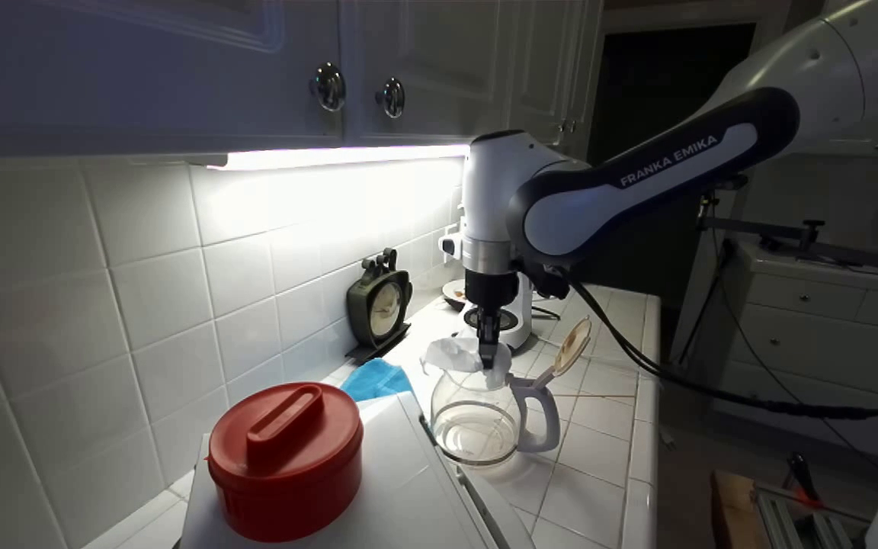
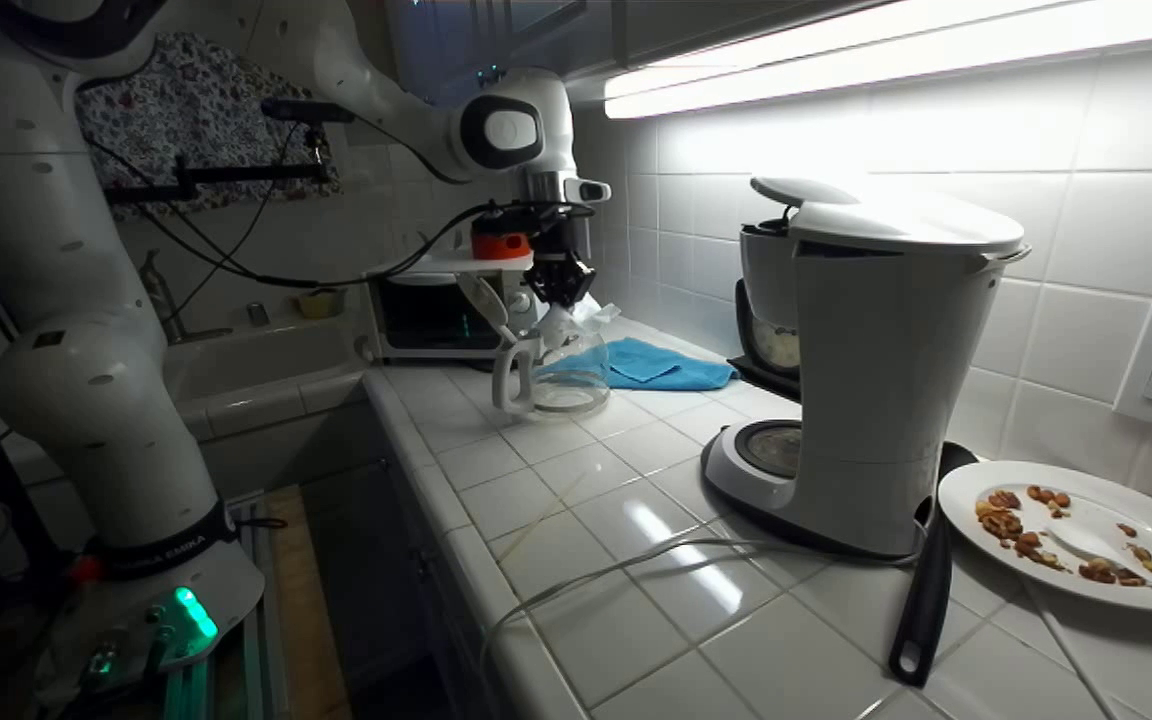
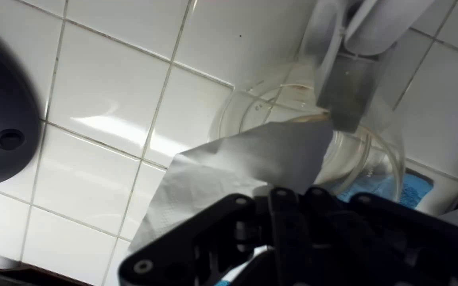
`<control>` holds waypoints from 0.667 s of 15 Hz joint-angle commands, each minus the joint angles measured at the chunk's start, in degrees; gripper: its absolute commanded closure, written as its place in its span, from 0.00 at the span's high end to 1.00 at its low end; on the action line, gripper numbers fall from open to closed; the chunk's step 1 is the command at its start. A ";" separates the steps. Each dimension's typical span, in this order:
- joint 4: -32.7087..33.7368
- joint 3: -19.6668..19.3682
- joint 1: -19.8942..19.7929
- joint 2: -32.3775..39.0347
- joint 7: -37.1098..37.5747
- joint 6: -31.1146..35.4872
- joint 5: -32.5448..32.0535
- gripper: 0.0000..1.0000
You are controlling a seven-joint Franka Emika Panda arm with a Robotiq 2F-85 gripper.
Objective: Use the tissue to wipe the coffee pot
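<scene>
The coffee pot (image 1: 475,423) is of clear, smooth glass; its handle (image 1: 550,419) looks like pale plastic. The tissue (image 3: 237,167) is thin paper, matt and creased. The blue cloth (image 2: 676,370) has a rough, fuzzy surface. The worktop (image 2: 636,640) shows white glazed tiles, very glossy under the light. The container (image 1: 290,480) seems to be smooth red plastic with a soft sheen. The cupboard knobs (image 1: 328,87) are of polished metal. The end effector (image 3: 299,194) looks mostly matt.

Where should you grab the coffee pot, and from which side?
Probably the handle, coming sideways from the counter's front edge: its loop sticks out that way from the round coffee pot, and the open lid could block a grab from above.
</scene>
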 commanded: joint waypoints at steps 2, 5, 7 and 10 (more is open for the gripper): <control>-0.37 -0.17 0.08 -0.39 3.80 -0.16 -6.45 0.00; -0.36 -0.40 -0.10 0.28 6.92 0.71 -8.40 0.00; -0.28 -0.60 -0.22 0.76 9.22 1.52 -8.57 0.00; -0.16 -0.88 -0.30 1.16 12.19 2.84 -7.04 0.00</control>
